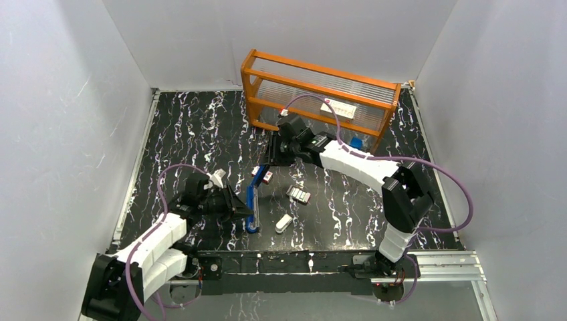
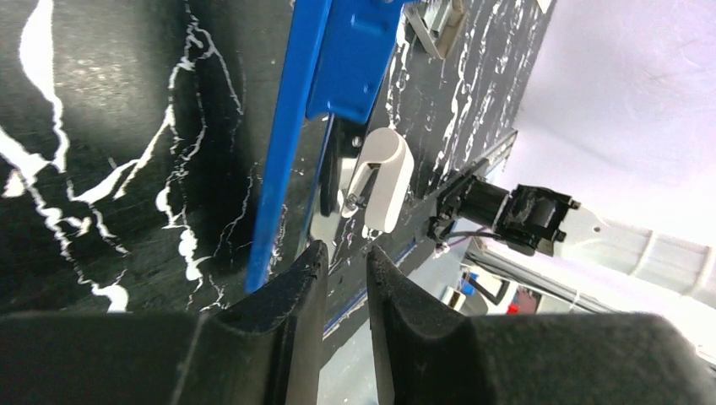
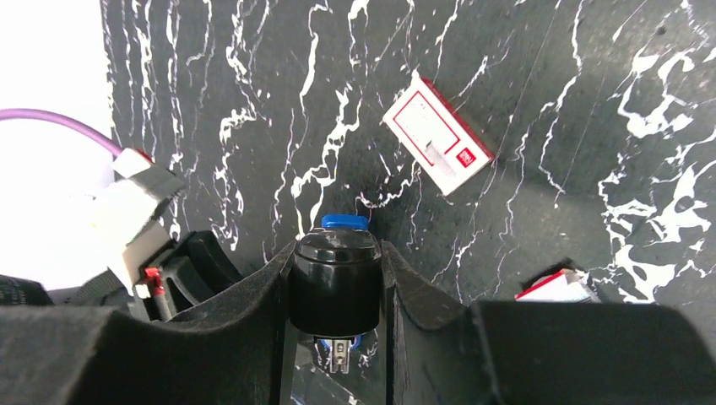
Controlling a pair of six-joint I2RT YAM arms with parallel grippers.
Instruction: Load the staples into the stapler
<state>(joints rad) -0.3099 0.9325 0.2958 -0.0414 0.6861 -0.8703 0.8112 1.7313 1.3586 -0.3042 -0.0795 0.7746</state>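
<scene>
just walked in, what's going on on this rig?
It is loading a stapler. The right gripper is clamped on the black front end of the blue stapler. The left gripper sits beside the stapler with its fingers slightly apart, holding nothing. The staples lie on the table, apart from the stapler and not yet loaded.

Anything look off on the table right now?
Two things. The orange rack at the back sits skewed to the wall, not square. The stapler lies opened out, its black end clamped in the right gripper, and a red-and-white box lies loose nearby. No visible spill or damage.
</scene>
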